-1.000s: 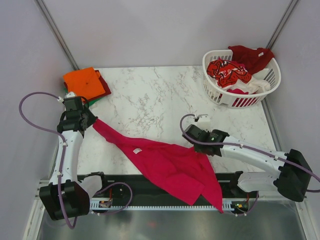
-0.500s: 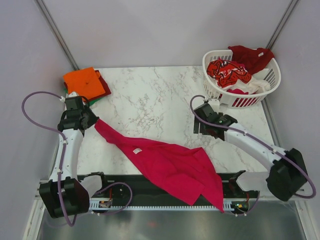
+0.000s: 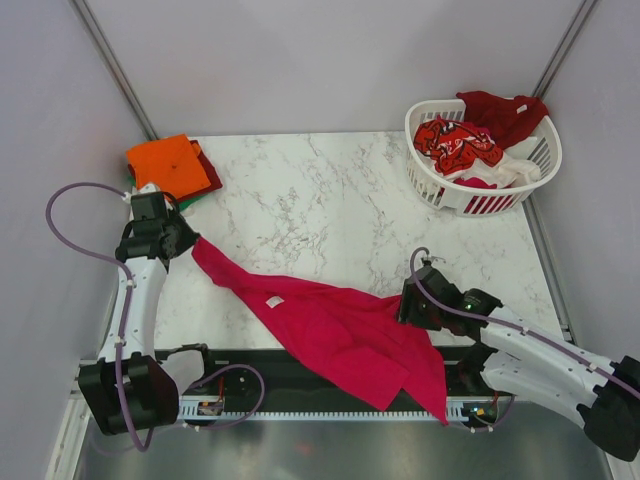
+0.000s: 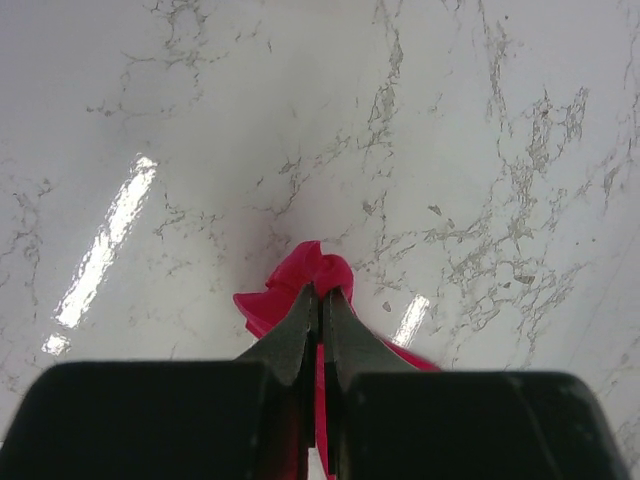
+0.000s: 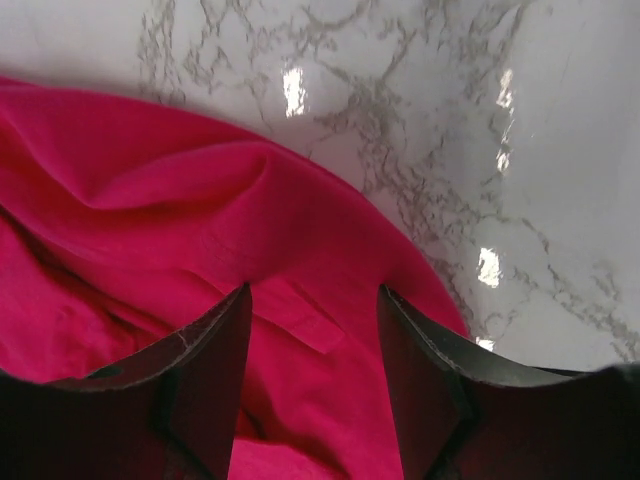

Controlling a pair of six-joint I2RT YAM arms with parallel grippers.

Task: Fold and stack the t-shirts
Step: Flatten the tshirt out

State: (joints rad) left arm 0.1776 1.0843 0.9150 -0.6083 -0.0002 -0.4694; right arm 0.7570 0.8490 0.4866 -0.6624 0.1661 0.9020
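Left gripper (image 4: pixel 320 296): jaws pressed together at the tips, with no gap visible between them. They are clamped on a bunched fold of the magenta-red t-shirt (image 4: pixel 311 266). Only a small crumpled knot of the cloth shows beyond the tips, with a little more to either side below them (the rest is hidden behind the gripper body). The knot is held up well above the table (image 4: pixel 250 120), which is white marble with grey veining. Bright light reflections (image 4: pixel 105 245) streak the surface to the left.

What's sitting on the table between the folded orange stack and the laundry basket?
Nothing: in the top view the marble table is bare between the folded orange stack and the white basket. The magenta shirt lies nearer the front edge.
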